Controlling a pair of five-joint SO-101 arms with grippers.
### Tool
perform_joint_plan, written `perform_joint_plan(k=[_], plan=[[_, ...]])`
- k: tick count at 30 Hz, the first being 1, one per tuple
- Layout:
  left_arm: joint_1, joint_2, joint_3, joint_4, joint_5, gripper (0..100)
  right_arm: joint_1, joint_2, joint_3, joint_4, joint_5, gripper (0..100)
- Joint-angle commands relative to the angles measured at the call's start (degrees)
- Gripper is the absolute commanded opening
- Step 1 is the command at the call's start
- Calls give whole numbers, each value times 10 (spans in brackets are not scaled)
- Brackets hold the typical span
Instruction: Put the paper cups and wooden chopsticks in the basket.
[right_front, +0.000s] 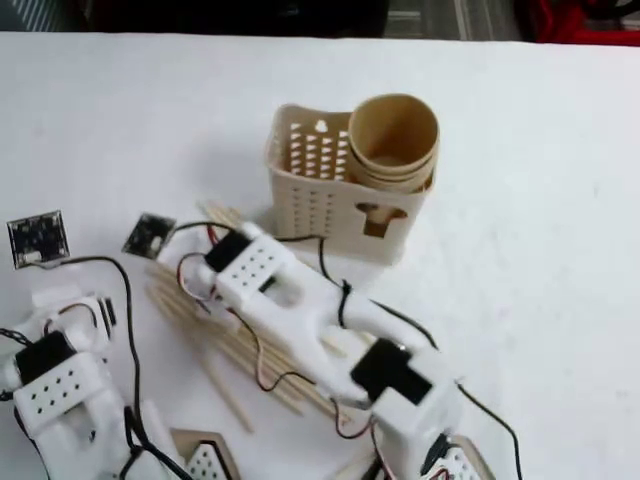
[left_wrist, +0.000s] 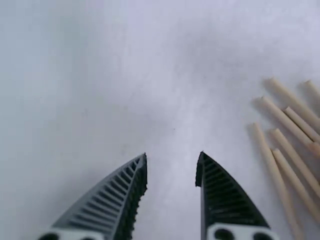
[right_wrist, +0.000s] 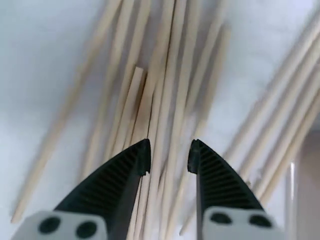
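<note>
Wooden chopsticks (right_wrist: 175, 75) lay flat, long axes slanting away from the basket's (right_front: 310, 200) front corner. Right gripper (right_wrist: 169, 157) sat half-spread astride the pile, pinching nothing; left gripper (left_wrist: 171, 170) spread, empty.

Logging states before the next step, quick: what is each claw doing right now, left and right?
Left claw: open, holding nothing, above the white table.
Right claw: open, holding nothing, over the pile of pale wooden chopsticks.

right tool (right_wrist: 168, 156): jaws apart, over the pile | wooden chopsticks (right_wrist: 180, 75): loose heap lying flat | surface (right_wrist: 40, 55): white
</note>
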Motion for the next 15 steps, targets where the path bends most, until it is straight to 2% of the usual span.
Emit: perform_joint_plan(k=[1,9,13,15], plan=[[-3,-11,-2,-11,6,173,-2,22,-22,-30,-1,135],[-3,-11,-2,-11,5,172,16,87,-46,-38,-1,128],[-3,-11,-1,-11,4,172,19,107,-74,-10,-1,32],[-3,-11,-1,-11,4,172,19,111,-80,1,-1,18]])
